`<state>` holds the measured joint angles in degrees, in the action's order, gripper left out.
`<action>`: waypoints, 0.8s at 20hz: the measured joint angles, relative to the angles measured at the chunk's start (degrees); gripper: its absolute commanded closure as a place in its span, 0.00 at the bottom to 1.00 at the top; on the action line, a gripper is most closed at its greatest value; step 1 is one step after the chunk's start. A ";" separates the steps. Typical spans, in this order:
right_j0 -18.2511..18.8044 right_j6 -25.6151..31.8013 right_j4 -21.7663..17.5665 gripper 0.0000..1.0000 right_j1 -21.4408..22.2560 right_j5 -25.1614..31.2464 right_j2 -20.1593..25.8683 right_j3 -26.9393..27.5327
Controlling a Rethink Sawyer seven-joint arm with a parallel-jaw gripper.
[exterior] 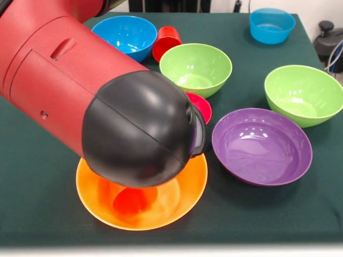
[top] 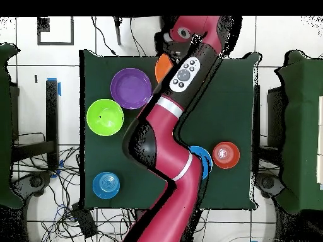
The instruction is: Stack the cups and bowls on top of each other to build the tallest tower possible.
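Note:
The big orange bowl [exterior: 177, 195] sits at the table's near edge, partly under the arm's black joint [exterior: 139, 128]; its rim also shows in the overhead view [top: 161, 68]. A reddish shape [exterior: 131, 202] shows inside it; I cannot tell if it is a cup or a reflection. The small crimson bowl [exterior: 202, 105] peeks out just behind the joint. The red cup [exterior: 166, 42] lies on its side between a blue bowl [exterior: 126, 33] and a lime green bowl [exterior: 195, 68]. The orange cup is hidden. My gripper [top: 166, 38] hangs over the orange bowl, hidden below the wrist.
A purple bowl [exterior: 261, 145] lies right of the orange bowl, with a second green bowl [exterior: 304, 93] and a second blue bowl [exterior: 271, 25] behind it. A small orange bowl [top: 226, 154] shows only from overhead. The red arm [exterior: 48, 75] covers the table's left.

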<state>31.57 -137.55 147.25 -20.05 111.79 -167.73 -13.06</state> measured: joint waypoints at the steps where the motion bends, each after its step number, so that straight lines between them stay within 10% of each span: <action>1: 0.01 0.00 0.00 0.00 -0.05 0.00 0.00 -0.01; 16: 0.02 0.00 0.00 0.00 -0.94 0.00 -0.03 -0.01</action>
<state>31.58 -137.55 147.25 -20.99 111.79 -167.76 -13.07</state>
